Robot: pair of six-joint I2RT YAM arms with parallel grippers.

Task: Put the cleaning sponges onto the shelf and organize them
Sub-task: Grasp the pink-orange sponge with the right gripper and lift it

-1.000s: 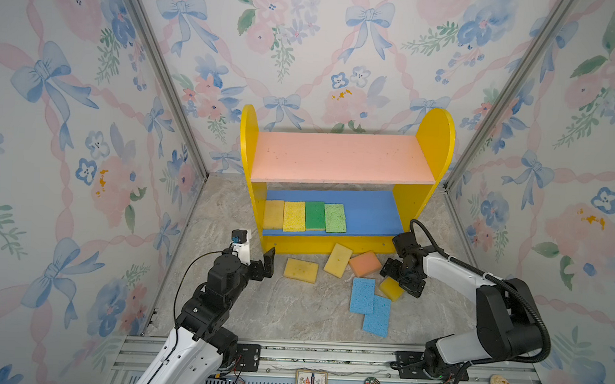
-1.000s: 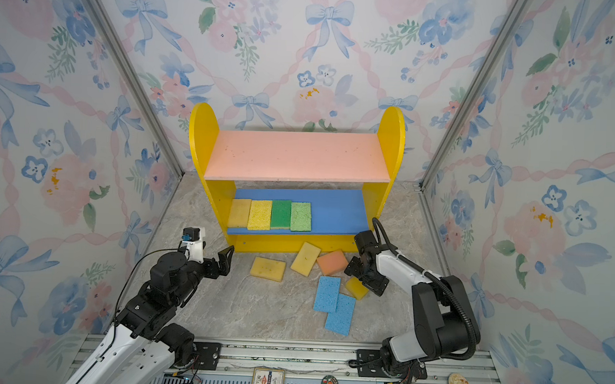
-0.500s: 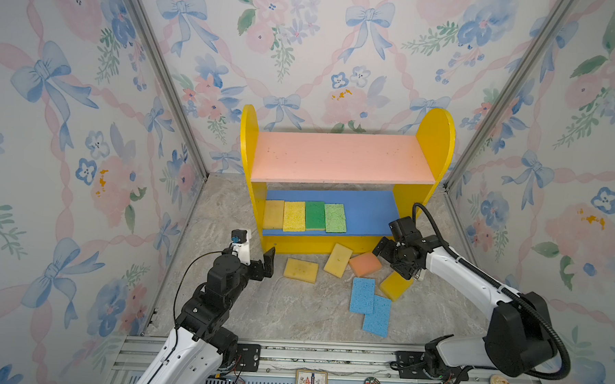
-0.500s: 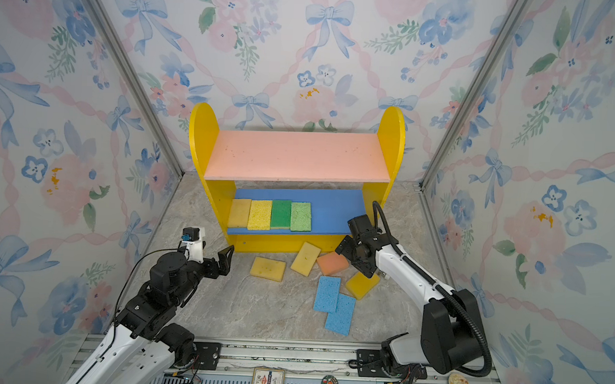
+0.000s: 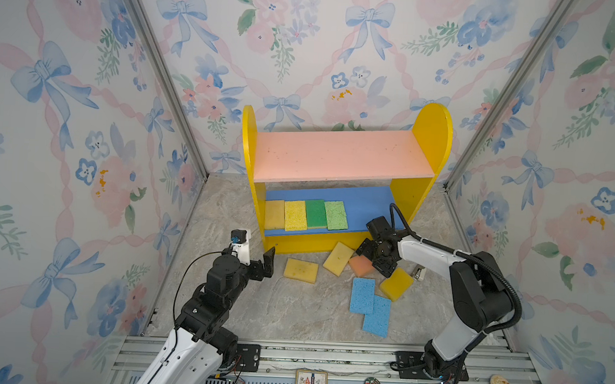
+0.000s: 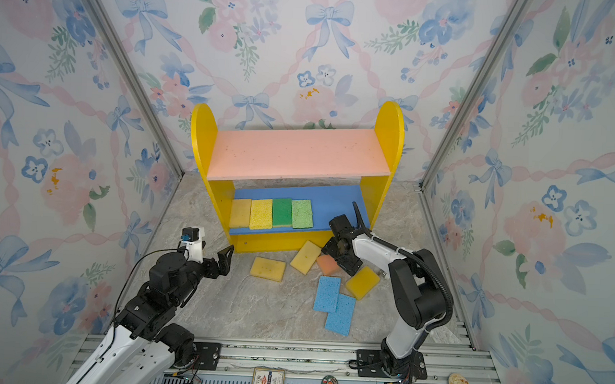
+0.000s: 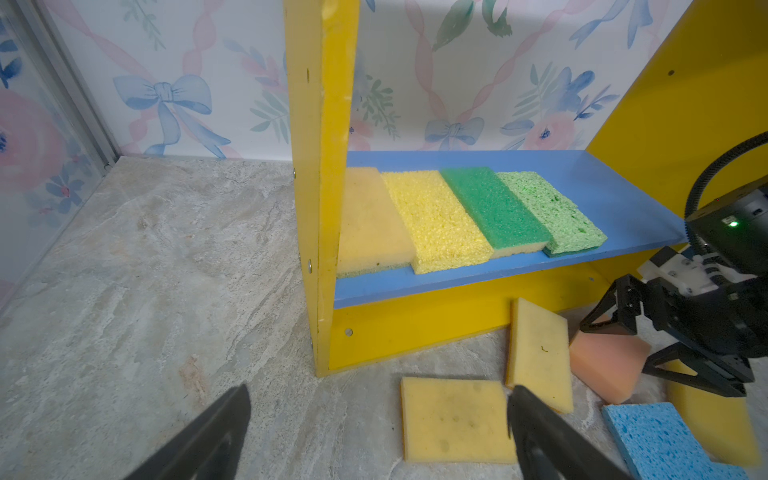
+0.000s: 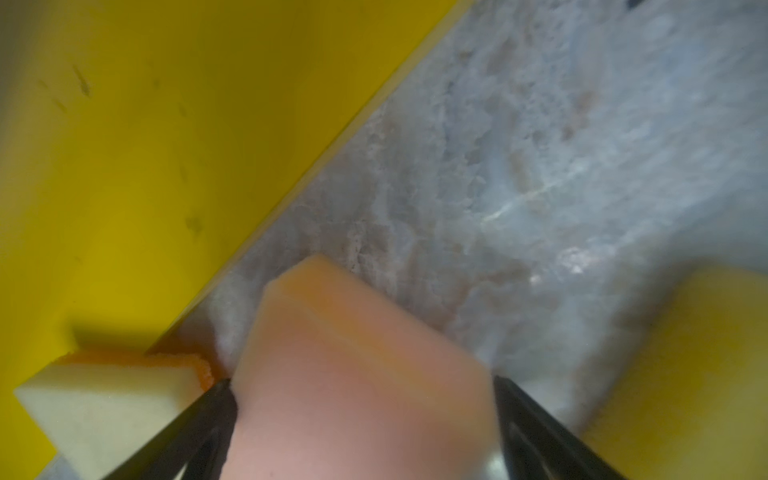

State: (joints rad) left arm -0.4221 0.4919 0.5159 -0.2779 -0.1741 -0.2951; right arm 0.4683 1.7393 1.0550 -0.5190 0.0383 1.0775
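Jaws of the right gripper point(image 5: 374, 260) stood wide astride the orange sponge point(image 5: 360, 266); the left gripper point(image 7: 378, 397) gaped wide, empty.

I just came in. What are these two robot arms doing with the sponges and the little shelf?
The robot is stocking the shelf. A row of four sponges lies on its blue lower board. The right gripper, open, straddles the orange sponge on the floor, probably about to grasp it. The left gripper hovers open beside the shelf, holding nothing. Also on the floor lie three yellow sponges and two blue sponges.
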